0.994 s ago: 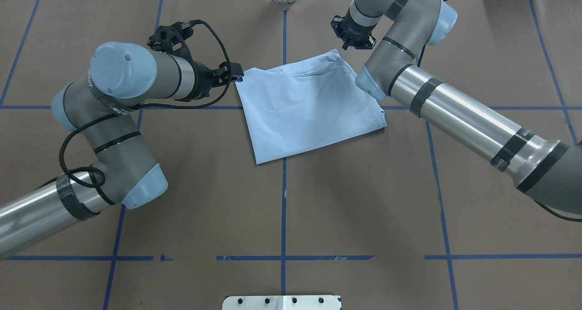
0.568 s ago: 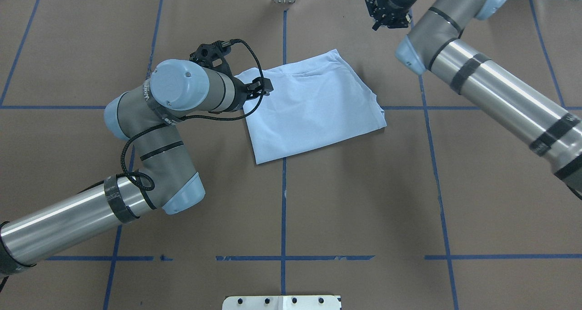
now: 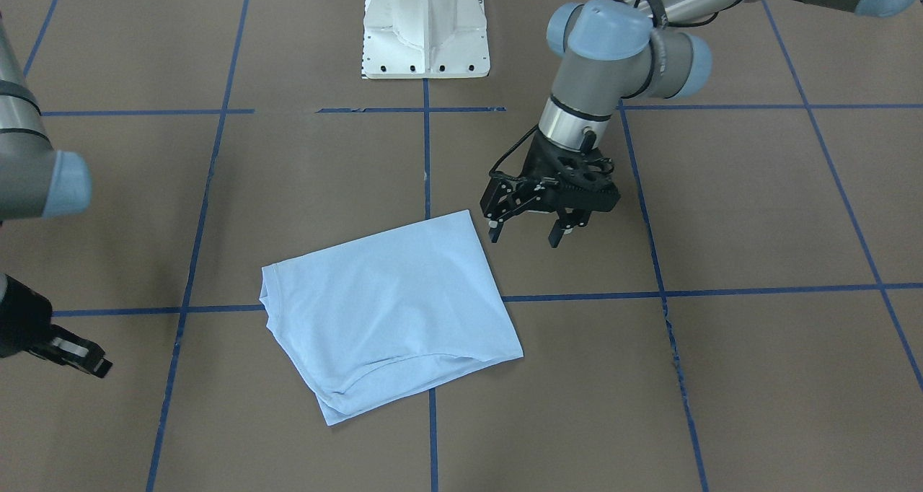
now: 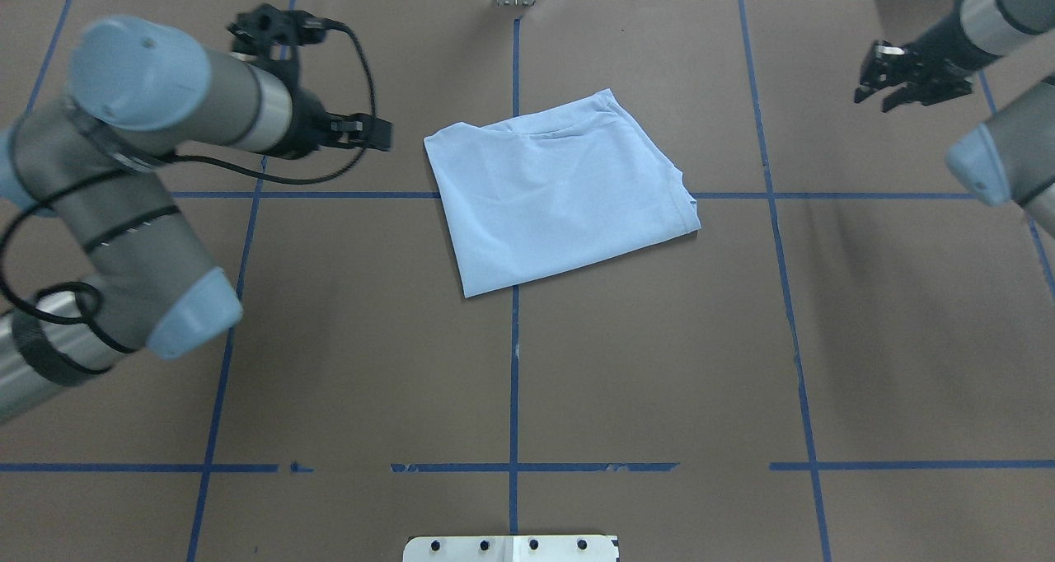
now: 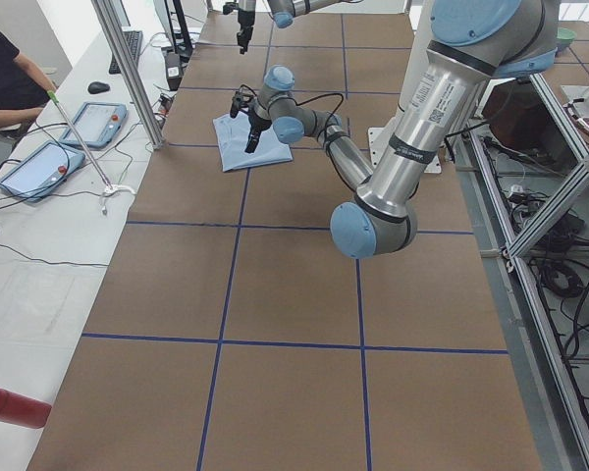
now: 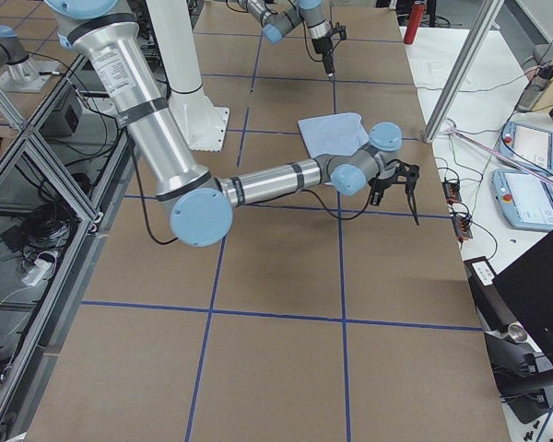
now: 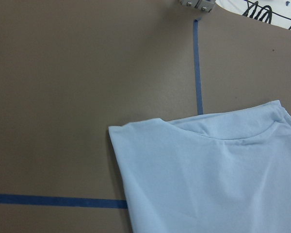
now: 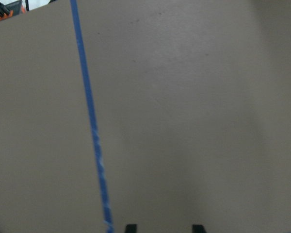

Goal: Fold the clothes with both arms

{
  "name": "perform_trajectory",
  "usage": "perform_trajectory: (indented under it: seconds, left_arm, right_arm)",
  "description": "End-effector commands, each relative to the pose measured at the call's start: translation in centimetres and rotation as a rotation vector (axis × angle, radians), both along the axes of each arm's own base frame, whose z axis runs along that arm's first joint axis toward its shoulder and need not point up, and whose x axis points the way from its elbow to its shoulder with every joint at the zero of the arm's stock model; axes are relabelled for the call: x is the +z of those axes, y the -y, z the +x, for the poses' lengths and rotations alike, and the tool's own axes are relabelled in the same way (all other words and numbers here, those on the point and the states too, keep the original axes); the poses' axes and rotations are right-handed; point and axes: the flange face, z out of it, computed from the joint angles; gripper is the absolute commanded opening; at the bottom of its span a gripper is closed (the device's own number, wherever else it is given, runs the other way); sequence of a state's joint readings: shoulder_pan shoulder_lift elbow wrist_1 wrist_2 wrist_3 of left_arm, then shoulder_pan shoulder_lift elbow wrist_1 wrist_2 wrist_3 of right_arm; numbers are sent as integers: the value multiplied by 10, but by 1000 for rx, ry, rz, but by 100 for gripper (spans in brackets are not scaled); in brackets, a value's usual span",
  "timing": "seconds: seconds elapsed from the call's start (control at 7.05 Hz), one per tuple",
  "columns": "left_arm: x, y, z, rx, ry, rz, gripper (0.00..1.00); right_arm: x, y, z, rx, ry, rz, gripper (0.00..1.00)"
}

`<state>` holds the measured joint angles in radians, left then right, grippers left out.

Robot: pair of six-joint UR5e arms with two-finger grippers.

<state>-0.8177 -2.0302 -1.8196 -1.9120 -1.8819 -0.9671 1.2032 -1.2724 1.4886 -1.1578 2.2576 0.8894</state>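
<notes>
Lying folded on the table [image 4: 659, 364], T-shirt [image 4: 560, 191]; left gripper [image 3: 525, 238] and right gripper [image 4: 875, 99] released, empty.

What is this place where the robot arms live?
Probably a robotics lab: a table gridded with blue tape, a white robot pedestal, and control tablets beside it.

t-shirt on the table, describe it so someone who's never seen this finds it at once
The brown table is crossed by blue tape lines. Near its middle lies the folded pale blue T-shirt. Unlike the black left gripper beside it, it is pale cloth lying flat.
</notes>
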Motion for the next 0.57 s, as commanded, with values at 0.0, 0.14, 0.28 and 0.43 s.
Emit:
perform_trajectory:
  seconds: [0.0, 0.14, 0.28, 0.43]
  left_arm:
    - [99, 17, -156, 137, 155, 118, 99]
    - [151, 23, -231, 156, 226, 144, 99]
    - [207, 26, -294, 190, 242, 92, 99]
    - [246, 19, -325, 231, 249, 38, 99]
  right_arm:
    - [78, -85, 94, -153, -80, 135, 100]
    - [111, -106, 118, -242, -84, 155, 100]
    - [132, -116, 150, -305, -114, 146, 100]
    - [143, -122, 178, -350, -127, 123, 100]
